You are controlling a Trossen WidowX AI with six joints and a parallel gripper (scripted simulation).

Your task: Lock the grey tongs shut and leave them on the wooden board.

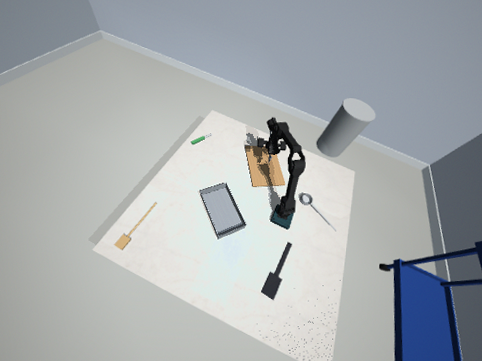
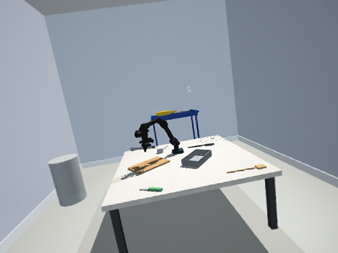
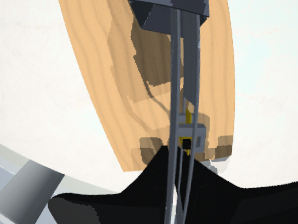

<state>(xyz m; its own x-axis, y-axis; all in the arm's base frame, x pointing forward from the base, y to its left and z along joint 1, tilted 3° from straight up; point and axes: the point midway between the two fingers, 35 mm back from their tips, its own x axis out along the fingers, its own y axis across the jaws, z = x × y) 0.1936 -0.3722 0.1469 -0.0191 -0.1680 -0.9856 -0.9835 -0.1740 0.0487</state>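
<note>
My gripper (image 1: 270, 151) (image 2: 145, 150) (image 3: 168, 150) points down above the wooden board (image 1: 258, 179) (image 2: 162, 162) (image 3: 95, 55), shut on the grey tongs (image 2: 136, 148) (image 3: 191, 65). In the wrist view their two long arms lie close together, running from a dark flared block at the top down past the fingertips. A small grey and yellow part sits by the fingers. In the exterior view the tongs look about level, raised above the board, with their shadow on it. Whether the lock has caught cannot be seen. The roasting tin (image 1: 231, 232) (image 2: 192, 164) stands apart, with nothing across it.
A green-handled tool (image 1: 198, 140) (image 2: 155, 189), a wooden spatula (image 1: 123, 241) (image 2: 260, 166), a black spatula (image 1: 271, 285) and a ring-headed tool (image 1: 305, 198) lie on the table. A grey bin (image 1: 346, 127) (image 2: 68, 180) stands beyond the table and a blue cart (image 1: 426, 317) (image 2: 175, 115) beside it.
</note>
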